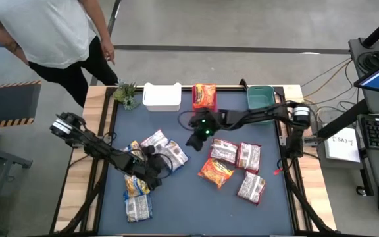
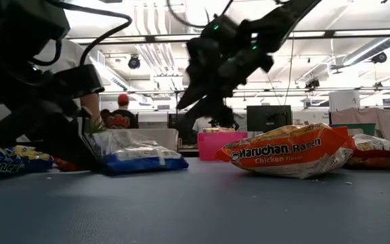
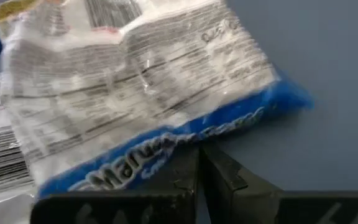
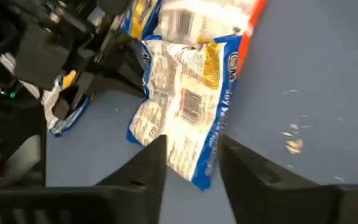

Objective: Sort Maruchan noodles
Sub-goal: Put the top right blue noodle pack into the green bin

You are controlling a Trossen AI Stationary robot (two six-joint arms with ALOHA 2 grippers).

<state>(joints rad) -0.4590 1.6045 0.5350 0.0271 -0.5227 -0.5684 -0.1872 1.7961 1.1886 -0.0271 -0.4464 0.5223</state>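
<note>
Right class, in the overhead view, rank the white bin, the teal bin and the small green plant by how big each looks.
1. White bin: largest.
2. Teal bin: a little smaller, though the right arm covers part of it, so the gap is uncertain.
3. Small green plant: clearly smallest.

- Left gripper (image 1: 155, 164) low over blue table (image 1: 189, 204), at blue-white packets (image 1: 165, 151).
- Right gripper (image 1: 193, 139) mid-table, just right of those packets.
- Orange packet (image 1: 204, 96) standing at far edge between white bin (image 1: 161, 97) and teal bin (image 1: 260, 97).
- Red-silver packets (image 1: 237, 155) plus one orange (image 1: 214, 172) grouped at right.
- Plant (image 1: 126, 94) at far-left corner; person (image 1: 45, 33) beyond.
</note>
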